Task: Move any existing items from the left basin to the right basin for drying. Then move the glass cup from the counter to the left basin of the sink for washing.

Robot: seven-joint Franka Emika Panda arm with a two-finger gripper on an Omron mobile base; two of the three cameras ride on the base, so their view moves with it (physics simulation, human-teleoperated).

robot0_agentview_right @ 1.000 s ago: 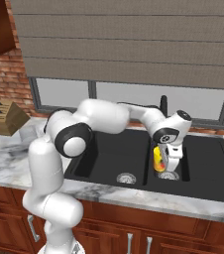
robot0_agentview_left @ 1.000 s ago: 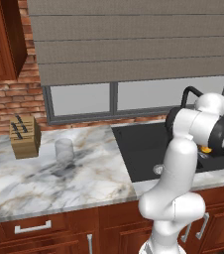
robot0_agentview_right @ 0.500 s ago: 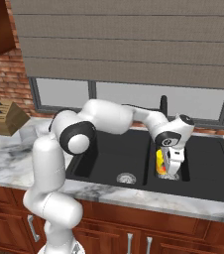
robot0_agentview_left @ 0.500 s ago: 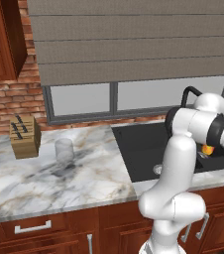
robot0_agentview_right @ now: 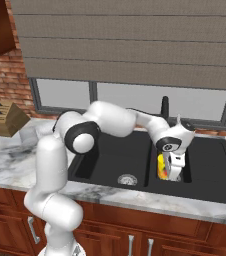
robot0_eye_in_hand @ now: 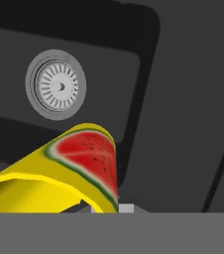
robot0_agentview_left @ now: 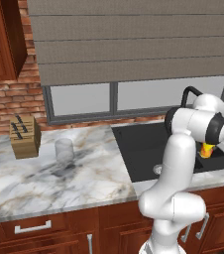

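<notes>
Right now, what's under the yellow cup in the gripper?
Under the yellow cup is the black sink, about at the divider beside the silver drain. The gripper hides its base.

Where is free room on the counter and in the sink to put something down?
The marble counter is bare in front of the glass cup and knife block. The wide basin is bare around its drain. The narrow basin is crowded at its left, where the claw holds the yellow container.

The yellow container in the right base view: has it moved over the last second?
Yes. Held in the tool, the yellow container has shifted slightly, still over the right basin.
</notes>
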